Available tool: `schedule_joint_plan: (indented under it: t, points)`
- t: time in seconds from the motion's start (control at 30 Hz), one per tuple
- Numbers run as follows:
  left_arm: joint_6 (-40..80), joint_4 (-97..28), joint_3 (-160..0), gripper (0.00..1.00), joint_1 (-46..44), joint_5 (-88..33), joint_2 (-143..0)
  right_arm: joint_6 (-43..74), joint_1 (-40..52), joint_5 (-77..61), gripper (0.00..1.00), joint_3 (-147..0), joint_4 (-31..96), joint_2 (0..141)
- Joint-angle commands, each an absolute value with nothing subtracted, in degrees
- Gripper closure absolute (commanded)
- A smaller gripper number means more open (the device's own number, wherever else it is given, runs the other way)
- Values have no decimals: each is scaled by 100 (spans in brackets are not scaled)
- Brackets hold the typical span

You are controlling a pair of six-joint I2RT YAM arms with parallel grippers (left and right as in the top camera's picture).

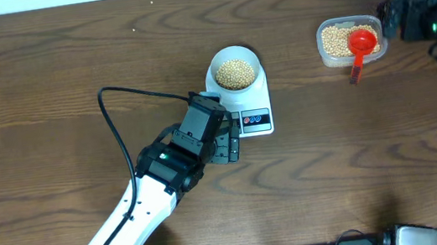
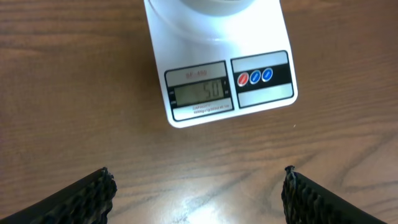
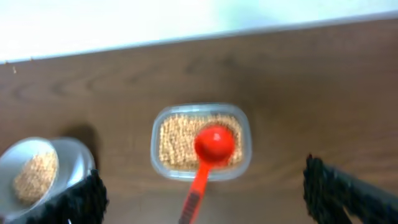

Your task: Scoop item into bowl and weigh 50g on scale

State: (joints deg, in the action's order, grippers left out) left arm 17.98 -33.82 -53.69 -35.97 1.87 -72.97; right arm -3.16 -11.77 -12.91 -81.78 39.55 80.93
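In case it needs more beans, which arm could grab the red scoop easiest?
Right. The right gripper, open, faces the red scoop lying in the clear container of beans; the left gripper, also open, is far off by the scale.

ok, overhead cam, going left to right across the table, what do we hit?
bowl of beans on the scale → clear container with the red scoop in it → right gripper. The left gripper overlaps the scale's span, so it is left out of the order.
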Motion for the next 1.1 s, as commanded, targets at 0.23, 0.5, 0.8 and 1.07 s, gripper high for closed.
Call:
schedule_joint_plan:
  t: [0.23, 0.5, 0.8, 1.07]
  points:
    - [1763, -3376, -5369, 12, -3581, 239, -7297, -1210, -1168, -1094, 1, -4331, 1455, 4860]
    - [1763, -3376, -5369, 12, -3581, 239, -7297, -1208, -1098, -1017, 1, -2331, 1155, 2445]
    - [1763, -3376, -5369, 12, -3581, 239, -7297, -1201, -703, -1052, 1, -998, 941, 998]
    - [1763, -3376, -5369, 12, -3581, 239, -7297, -1219, -403, -1004, 1, -224, 799, 515]
